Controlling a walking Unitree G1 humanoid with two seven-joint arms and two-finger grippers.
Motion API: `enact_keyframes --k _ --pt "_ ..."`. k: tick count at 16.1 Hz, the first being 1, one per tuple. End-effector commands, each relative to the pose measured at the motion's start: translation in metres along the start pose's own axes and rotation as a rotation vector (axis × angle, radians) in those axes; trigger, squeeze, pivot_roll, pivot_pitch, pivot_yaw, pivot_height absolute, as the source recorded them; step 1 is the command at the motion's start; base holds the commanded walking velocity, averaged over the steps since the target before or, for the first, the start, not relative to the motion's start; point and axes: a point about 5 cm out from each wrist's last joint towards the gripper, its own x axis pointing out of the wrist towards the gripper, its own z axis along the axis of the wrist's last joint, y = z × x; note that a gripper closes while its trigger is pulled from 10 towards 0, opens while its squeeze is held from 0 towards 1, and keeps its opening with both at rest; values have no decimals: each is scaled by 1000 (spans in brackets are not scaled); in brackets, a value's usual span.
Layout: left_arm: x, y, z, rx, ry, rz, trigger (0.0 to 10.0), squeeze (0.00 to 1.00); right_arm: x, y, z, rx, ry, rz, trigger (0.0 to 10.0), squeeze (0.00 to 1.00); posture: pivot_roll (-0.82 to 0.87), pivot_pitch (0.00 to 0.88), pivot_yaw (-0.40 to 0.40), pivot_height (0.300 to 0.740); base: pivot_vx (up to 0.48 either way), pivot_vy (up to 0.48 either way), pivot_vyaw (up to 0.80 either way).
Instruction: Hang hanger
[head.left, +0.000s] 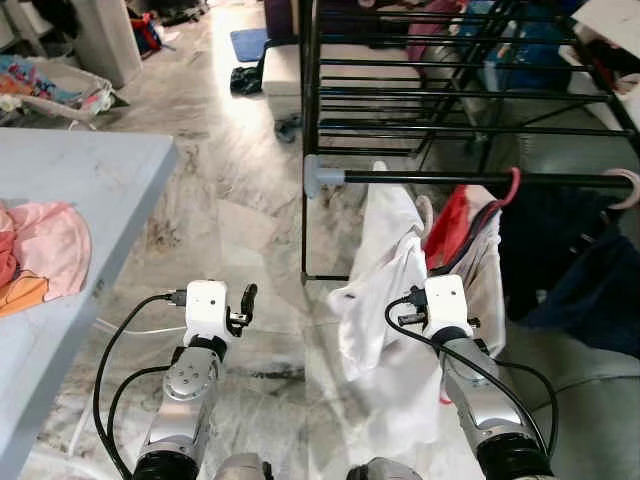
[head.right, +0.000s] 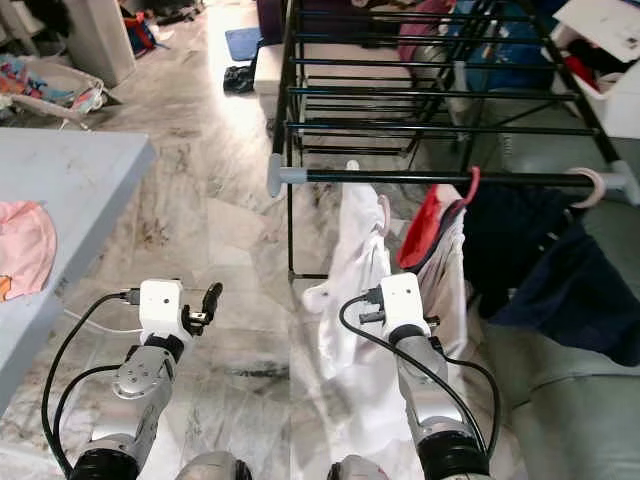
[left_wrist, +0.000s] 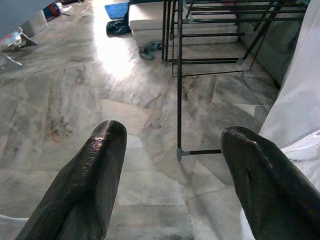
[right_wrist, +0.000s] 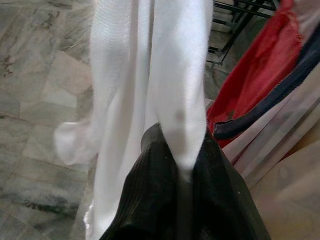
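Hanger's white shirt (right_wrist: 150, 75) pinched in raised right claw (right_wrist: 182, 150).

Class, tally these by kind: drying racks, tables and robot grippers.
Drying rack: 1
Table: 1
Grippers: 2, the left gripper, open, and the right gripper, shut on the white garment
Total: 4

One drying rack (head.left: 470, 178). Two hanger hooks on its front rail: one red (head.left: 513, 186), one pale pink (head.left: 627, 188) at the rail's right end. Two garments hanging there: red-and-white (head.left: 468, 240), dark navy (head.left: 575, 265). One worktop (head.left: 90, 170); one pink cloth (head.left: 45, 245) at its left edge.
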Motion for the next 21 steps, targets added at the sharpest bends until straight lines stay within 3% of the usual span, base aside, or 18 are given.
enact_keyframes --k 1,7,13,14,18,21 --pt "-1 1 1 1 0 -1 10000 0 4 -2 20 3 -89 -15 10000 0 31 0 -7 740 0 0 0" --pt "-3 1 3 -5 1 -11 10000 0 26 15 53 -31 -156 65 10000 0 51 0 -10 740 0 0 0" --pt "-8 4 3 -6 8 -7 10000 0 65 18 90 11 -42 44 10000 0 87 0 -26 740 0 0 0" --pt "-10 4 3 -7 12 -5 10000 0 70 13 88 33 51 21 10000 0 101 0 -36 740 0 0 0" --pt "-14 5 2 -11 26 -3 10000 0 71 6 65 189 230 0 10000 0 115 0 -45 740 0 0 0" --pt "-15 7 1 -7 33 -3 10000 0 65 9 43 214 301 11 10000 0 115 0 -38 740 0 0 0"
